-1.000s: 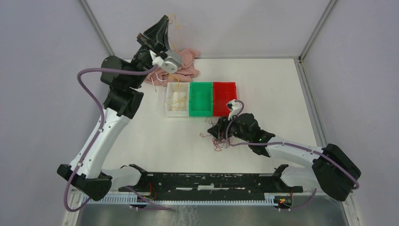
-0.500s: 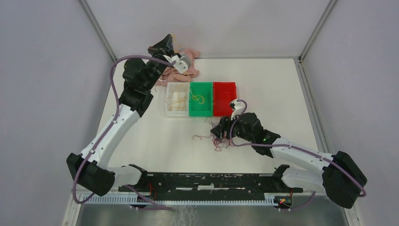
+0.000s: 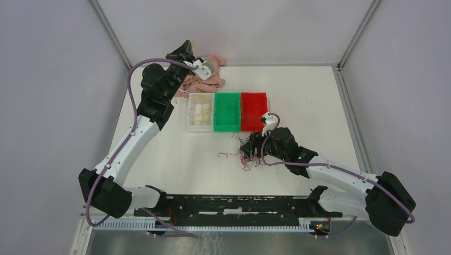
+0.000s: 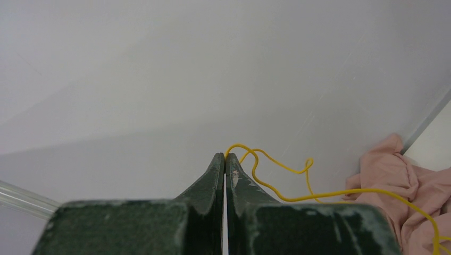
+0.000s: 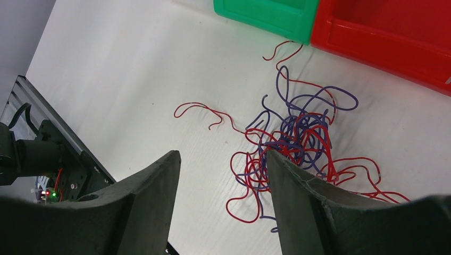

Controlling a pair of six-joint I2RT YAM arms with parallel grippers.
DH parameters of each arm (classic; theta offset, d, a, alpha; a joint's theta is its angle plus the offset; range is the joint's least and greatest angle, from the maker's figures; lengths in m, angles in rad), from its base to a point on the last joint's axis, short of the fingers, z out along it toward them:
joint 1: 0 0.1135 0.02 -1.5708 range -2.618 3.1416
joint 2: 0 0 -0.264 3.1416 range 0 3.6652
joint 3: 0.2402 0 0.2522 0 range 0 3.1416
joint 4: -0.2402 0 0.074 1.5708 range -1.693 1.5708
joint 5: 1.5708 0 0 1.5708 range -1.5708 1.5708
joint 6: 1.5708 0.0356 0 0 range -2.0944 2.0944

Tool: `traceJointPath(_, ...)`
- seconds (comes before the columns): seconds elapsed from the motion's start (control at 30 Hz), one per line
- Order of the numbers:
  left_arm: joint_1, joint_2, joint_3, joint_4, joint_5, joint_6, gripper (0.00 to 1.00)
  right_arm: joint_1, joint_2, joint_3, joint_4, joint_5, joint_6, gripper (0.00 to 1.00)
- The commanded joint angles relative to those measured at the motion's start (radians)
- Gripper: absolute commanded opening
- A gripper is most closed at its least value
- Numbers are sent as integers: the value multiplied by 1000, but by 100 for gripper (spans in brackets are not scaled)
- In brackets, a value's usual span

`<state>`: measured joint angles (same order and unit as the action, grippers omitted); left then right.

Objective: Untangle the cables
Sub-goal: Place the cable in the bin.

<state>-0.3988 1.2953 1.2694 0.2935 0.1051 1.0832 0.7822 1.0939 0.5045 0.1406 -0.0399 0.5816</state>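
Observation:
My left gripper (image 4: 226, 157) is raised at the back left by the wall and is shut on a thin yellow cable (image 4: 282, 171). The cable loops off its tip and trails down to the right. In the top view that gripper (image 3: 184, 51) hangs above the pink garment. More yellow cables (image 3: 202, 108) lie in the white tray. A red and purple tangle of cables (image 5: 298, 133) lies on the table in front of the trays. My right gripper (image 5: 222, 154) hovers open just over its near-left side, with nothing between the fingers.
Three trays stand side by side mid-table: white (image 3: 189, 112), green (image 3: 227, 109) and red (image 3: 253, 109). A pink garment (image 3: 214, 73) is bunched at the back wall. One loose red strand (image 5: 205, 110) lies left of the tangle. The black rail (image 3: 239, 204) runs along the near edge.
My left arm has come down and a little away from the back wall, still holding the yellow cable, which no longer hangs over the green tray. My right gripper has opened a little wider.

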Motion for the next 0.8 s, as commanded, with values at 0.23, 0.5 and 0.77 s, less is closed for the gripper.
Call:
traceJointPath(0.23, 74, 2, -91, 42, -12, -89, 3, -7, 15, 34, 26, 22, 9, 67)
traceJointPath(0.5, 113, 70, -140, 42, -5, -81, 3, -7, 9, 32, 12, 30, 9, 66)
traceJointPath(0.77, 111, 132, -130, -46, 52, -96, 3, -13, 10, 33, -4, 43, 10, 65)
